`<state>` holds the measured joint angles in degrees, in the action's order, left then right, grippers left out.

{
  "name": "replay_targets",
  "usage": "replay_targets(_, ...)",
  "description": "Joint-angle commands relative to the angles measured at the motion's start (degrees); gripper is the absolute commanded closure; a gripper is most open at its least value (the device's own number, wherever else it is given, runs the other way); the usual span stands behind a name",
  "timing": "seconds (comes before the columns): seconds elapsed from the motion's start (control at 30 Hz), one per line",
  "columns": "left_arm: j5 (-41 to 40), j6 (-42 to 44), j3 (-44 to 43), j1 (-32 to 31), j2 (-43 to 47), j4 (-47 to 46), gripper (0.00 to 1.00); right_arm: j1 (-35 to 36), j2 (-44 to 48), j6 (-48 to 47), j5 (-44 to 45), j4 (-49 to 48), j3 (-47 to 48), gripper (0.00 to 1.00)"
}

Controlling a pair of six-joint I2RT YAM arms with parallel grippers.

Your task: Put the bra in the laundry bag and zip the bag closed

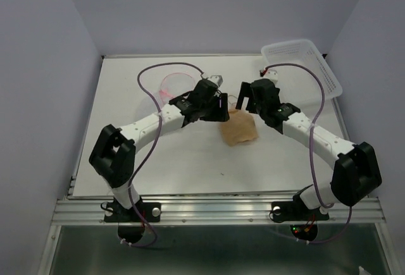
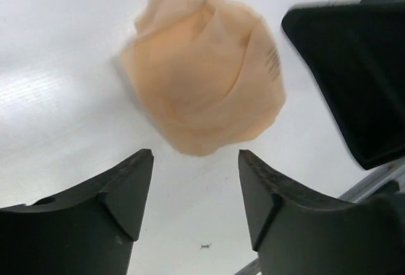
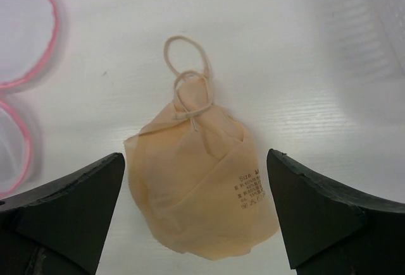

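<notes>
step in hand as i read it: getting a grip on the bra, nothing's in the bag yet. on the white table (image 1: pixel 183 161) the bra (image 3: pixel 202 186) sits bunched in a peach lump straight ahead of the right pincer (image 3: pixel 195 158), framed between its fingers and not touched as far as i can tell. that pincer is spread wide. the left pincer (image 2: pixel 196 158) is parted too, a bit less, holding nothing. the lump is just past its tips, and the right arm's black body is close on its right side.

i'd bring down one pincer only so the two don't knock each other. i'd bite into the thick middle of the fabric, not the thin strap loops (image 3: pixel 186 60) at the far end. grabbing those would probably leave the rest dangling and snagging on the rim.

containers: the clear plastic bin (image 1: pixel 304 63) is off to the right pincer's right, well apart, and i see nothing in it. the laundry bag (image 3: pixel 25 31) lies off that pincer's left with its pink rims showing. looks unzipped to me, and there's no fabric in the bit i can see.
</notes>
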<state>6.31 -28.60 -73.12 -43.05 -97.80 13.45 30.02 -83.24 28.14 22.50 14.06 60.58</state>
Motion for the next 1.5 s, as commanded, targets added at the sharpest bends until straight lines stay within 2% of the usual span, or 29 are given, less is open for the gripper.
replay_targets(0.0, -10.08, -0.31, -4.92, 1.91, 7.08, 2.54, 0.24, -0.23, 3.78, -2.39, 1.58, -2.99, -0.28, 0.00)
replay_targets(0.03, -10.96, -0.66, -4.32, 3.22, 8.23, 2.37, 0.07, -0.23, 3.96, -3.35, 0.54, -3.34, -0.63, 0.00)
replay_targets(0.07, -12.62, -1.28, -3.87, 4.10, 9.28, 2.19, 0.01, -0.23, 4.23, -3.79, -0.08, -3.78, -0.98, 0.00)
replay_targets(0.23, -17.46, -6.99, -1.42, 12.62, 13.86, 7.45, 0.01, -0.23, 4.93, -4.76, -2.46, -6.59, -2.48, 0.00)
replay_targets(0.27, -18.08, -8.47, -1.06, 16.73, 13.78, 9.81, 0.01, -0.23, 4.76, -4.94, -2.72, -7.46, -2.92, 0.00)
replay_targets(0.37, -16.69, -9.02, -0.62, 23.42, 11.15, 13.34, 0.01, -0.23, 3.45, -4.85, -2.55, -8.00, -3.36, 0.00)
replay_targets(0.43, -16.15, -9.10, -0.27, 25.62, 8.69, 13.27, 0.01, -0.23, 2.74, -4.94, -2.46, -7.91, -3.45, 0.00)
replay_targets(0.5, -13.61, -7.18, -0.35, 26.61, 7.02, 11.60, 0.01, -0.23, 1.86, -4.41, -1.85, -8.18, -3.89, 0.00)
replay_targets(0.6, -13.07, -5.77, -4.21, 26.79, 2.97, 13.87, 0.01, -0.23, 1.07, -3.62, -0.62, -8.09, -4.41, 0.00)
replay_targets(0.8, -21.85, -6.64, -7.03, 26.96, -2.74, 21.87, 0.01, -0.23, 1.68, -2.92, 1.66, -8.00, -5.99, 0.00)
replay_targets(0.9, -23.97, -7.43, -7.56, 27.14, -5.38, 24.25, 0.20, -0.23, 2.03, -2.39, 3.86, -7.91, -6.87, 0.00)
replay_targets(0.93, -23.97, -7.87, -7.65, 27.14, -5.99, 24.43, 0.37, -0.23, 2.03, -2.04, 4.39, -8.00, -7.31, 0.00)
replay_targets(1.03, -21.96, -7.79, -6.43, 26.70, -4.34, 23.03, 0.60, -0.23, 2.56, -1.60, 4.57, -7.82, -8.02, 0.00)
replay_targets(1.07, -21.52, -7.79, -6.16, 26.61, -3.81, 22.24, 0.74, -0.23, 2.82, -1.86, 4.13, -7.91, -8.28, 0.00)
replay_targets(1.1, -21.51, -7.87, -5.89, 26.44, -3.11, 22.06, 0.83, -0.23, 3.08, -1.95, 4.13, -7.83, -8.46, 0.00)
replay_targets(1.13, -21.60, -7.96, -5.72, 26.44, -1.97, 21.97, 1.00, -0.23, 3.26, -2.21, 4.39, -7.91, -8.63, 0.00)
replay_targets(1.33, -17.04, -3.93, -5.71, 24.42, 2.69, 18.72, 1.00, -0.23, 4.49, -1.86, 7.99, -7.65, -9.77, 0.00)
replay_targets(1.47, -11.24, 0.03, -5.37, 20.82, 6.30, 12.23, 1.00, -0.23, 4.84, -0.63, 6.69, -7.12, -10.13, 0.00)
